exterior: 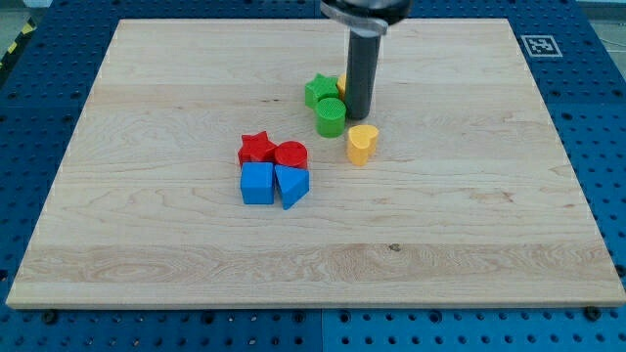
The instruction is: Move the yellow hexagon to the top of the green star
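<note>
Near the upper middle of the table, my tip comes down just to the view's right of the green cylinder and just above the yellow heart-shaped block. No claw is fitted to this arm, only the straight dark rod, so nothing can spread or pinch; the tip simply rests at table height.

Behind the rod, at its left edge, a small sliver of yellow shows. I judge this to be the yellow hexagon, though its shape is too hidden to confirm. It sits just beside the green star, on the star's right side, apparently touching or nearly so.

By my reading the step in hand is the pushing itself, and it is not finished: the yellow piece lies to the star's right, not at its top. The next move calls for getting the tip around to the lower right of the yellow piece and nudging it up and leftward, without dragging the star or the cylinder along.

Farther out, toward the view's lower left, stands a tight cluster: a red star, a red cylinder, a blue cube and a blue triangular block.

Counted: two yellow blocks, two green, two red, two blue, eight in all.
</note>
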Robot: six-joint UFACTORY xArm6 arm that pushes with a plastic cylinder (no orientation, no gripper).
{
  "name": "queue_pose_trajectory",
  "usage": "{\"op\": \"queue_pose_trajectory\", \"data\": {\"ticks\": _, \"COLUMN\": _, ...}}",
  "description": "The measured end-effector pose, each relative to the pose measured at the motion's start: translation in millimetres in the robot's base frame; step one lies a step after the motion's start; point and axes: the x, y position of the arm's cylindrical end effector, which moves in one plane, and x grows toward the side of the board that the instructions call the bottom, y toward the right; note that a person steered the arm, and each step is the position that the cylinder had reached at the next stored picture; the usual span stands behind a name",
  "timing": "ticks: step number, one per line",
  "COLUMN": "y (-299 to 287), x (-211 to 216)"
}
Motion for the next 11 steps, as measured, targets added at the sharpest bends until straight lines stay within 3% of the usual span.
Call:
{"op": "queue_pose_trajectory", "data": {"ticks": 1, "y": 0, "x": -18}}
{"op": "queue_pose_trajectory", "data": {"ticks": 3, "y": 53, "x": -27}}
{"op": "queue_pose_trajectory", "data": {"ticks": 5, "y": 6, "x": -66}}
{"op": "queue_pose_trajectory", "data": {"ticks": 7, "y": 37, "x": -30}}
{"op": "queue_pose_trajectory", "data": {"ticks": 11, "y": 1, "x": -41}}
